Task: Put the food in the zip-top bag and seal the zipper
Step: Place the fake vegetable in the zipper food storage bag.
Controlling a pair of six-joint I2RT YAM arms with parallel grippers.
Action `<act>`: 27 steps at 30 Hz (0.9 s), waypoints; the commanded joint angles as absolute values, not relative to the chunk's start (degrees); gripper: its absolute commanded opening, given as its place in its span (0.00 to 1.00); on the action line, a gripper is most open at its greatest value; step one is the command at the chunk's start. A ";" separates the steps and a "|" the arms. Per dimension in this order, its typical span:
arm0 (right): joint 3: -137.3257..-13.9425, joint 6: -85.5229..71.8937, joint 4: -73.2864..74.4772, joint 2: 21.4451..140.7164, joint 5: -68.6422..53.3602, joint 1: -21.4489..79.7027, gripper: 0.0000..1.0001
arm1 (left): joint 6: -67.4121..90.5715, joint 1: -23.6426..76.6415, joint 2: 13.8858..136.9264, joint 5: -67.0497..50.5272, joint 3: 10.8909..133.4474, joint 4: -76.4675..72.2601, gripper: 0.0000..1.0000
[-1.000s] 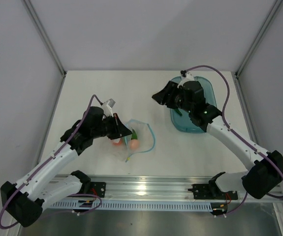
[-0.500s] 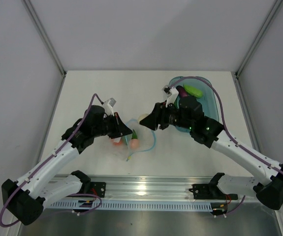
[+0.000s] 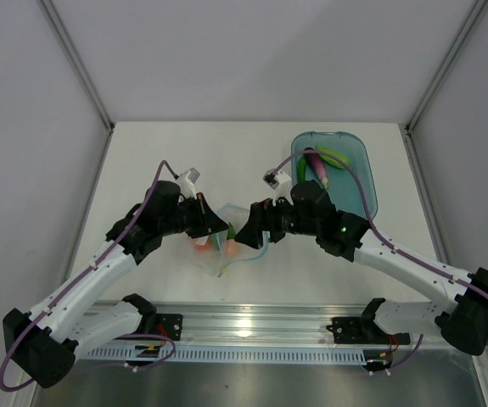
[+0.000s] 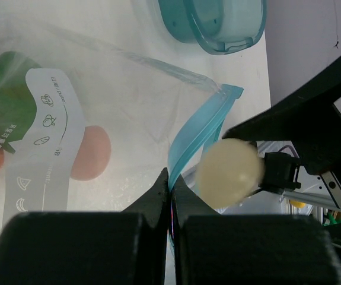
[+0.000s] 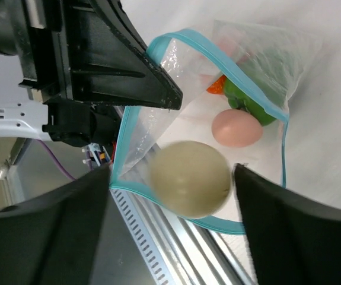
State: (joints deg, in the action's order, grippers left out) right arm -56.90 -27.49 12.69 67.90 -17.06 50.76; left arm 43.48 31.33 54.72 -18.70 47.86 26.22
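My left gripper (image 4: 171, 178) is shut on the light blue zipper (image 4: 200, 127), holding the mouth of the clear zip-top bag (image 4: 128, 89) up and open. Inside the bag lie a pink round piece (image 5: 236, 127), a green piece (image 5: 247, 101) and an orange piece (image 5: 216, 86). Over the bag mouth my right gripper (image 5: 171, 176) is open. A blurred pale cream round piece (image 5: 189, 178) sits between its fingers with a gap on each side. In the top view the two grippers meet over the bag (image 3: 227, 250). A purple eggplant (image 3: 317, 168) and a green piece (image 3: 337, 157) lie in the tray.
The translucent blue oval tray (image 3: 364, 182) stands at the back right, behind the right arm. A metal rail (image 3: 252, 326) runs along the near table edge just below the bag. White walls with metal posts close the sides and the back.
My right arm swung from the blue tray leftward to the bag mouth, bringing the cream round piece. The left gripper kept hold of the zipper and stayed in place.
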 commanded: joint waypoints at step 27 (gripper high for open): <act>-65.21 -29.79 17.31 67.40 -2.55 29.37 0.96 | 43.07 30.67 52.91 -20.04 48.69 25.22 0.01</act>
State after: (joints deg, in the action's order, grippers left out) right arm -61.87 -28.16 16.93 66.92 -4.64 33.39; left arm 43.48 31.31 54.43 -18.83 47.86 26.24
